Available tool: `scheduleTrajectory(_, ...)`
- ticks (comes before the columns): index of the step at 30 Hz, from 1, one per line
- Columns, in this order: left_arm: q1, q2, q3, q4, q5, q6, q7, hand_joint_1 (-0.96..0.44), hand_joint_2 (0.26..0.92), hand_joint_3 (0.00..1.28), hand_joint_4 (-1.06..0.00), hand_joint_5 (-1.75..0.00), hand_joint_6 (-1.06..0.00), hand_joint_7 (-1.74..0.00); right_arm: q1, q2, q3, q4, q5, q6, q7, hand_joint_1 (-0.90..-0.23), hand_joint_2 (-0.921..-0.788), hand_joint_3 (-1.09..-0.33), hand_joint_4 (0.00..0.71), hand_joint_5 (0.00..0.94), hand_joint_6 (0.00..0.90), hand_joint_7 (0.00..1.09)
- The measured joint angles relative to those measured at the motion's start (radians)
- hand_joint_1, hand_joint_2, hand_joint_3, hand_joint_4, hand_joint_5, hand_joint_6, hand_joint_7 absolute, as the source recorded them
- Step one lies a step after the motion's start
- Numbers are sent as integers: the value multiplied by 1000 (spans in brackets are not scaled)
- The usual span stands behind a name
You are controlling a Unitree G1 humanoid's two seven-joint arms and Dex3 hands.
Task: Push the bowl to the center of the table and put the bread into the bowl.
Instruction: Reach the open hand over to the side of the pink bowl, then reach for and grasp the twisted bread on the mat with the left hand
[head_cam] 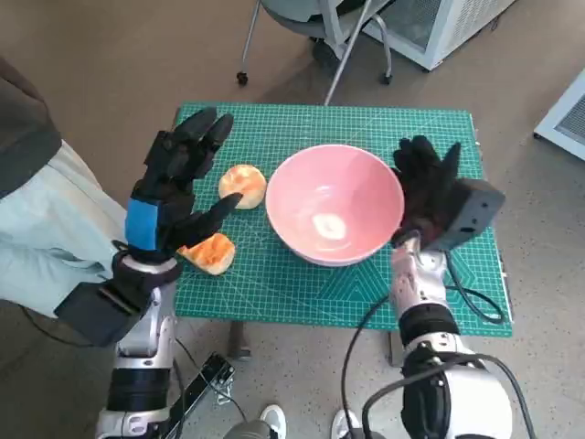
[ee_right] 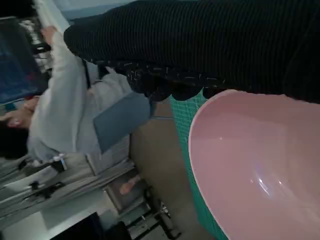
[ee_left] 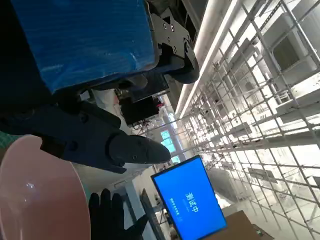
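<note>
**A:** So, how far along is this looking to you?

**B:** Roughly halfway, I'd judge. The pink bowl (head_cam: 335, 203) is sitting near the middle of the tabletop (head_cam: 302, 123) on its green cutting mat, so the pushing part is looking done or nearly so. The right hand (head_cam: 426, 183) is resting right beside the bowl's rim, fingers spread and holding nothing; whether it is actually touching the rim, I cannot tell.

**A:** And the bread?

**B:** Both pieces are lying outside the bowl. A pale round bread (head_cam: 242, 186) is sitting on the mat just beside the bowl, on the robot's left, and an orange-brown piece (head_cam: 212, 252) is lying nearer the table's front edge, partly hidden under the left hand.

**A:** Is the left hand gripping either one?

**B:** No. The left hand (head_cam: 174, 187) is hovering above them with its fingers apart, empty.

**A:** Anything in the bowl at all?

**B:** Nothing; only a bright glare spot is showing at the bottom. So the placing is what I'm judging as left.
</note>
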Motion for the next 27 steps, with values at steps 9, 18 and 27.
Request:
scheduleTrajectory(9, 46, 103, 36, -3, 21, 0, -32, -461, 921, 169, -443, -11, -298, -409, -1, -37, 31, -8, -37, -80, 6, -543, -921, -903, 271, 8, 61, 808)
scheduleTrajectory(18, 57, 400, 47, -16, 196, 74, -126, -505, 921, 79, -350, 0, -264, -356, 0, -101, 75, -64, -41, -321, 196, -556, -921, -885, 317, 20, 63, 698)
scheduleTrajectory(27, -1, 564, -10, 12, 267, 152, -253, -361, 836, 4, -272, 0, -340, -198, 3, -96, 71, -222, 125, -501, 553, -609, -921, -723, 359, 28, 107, 696)
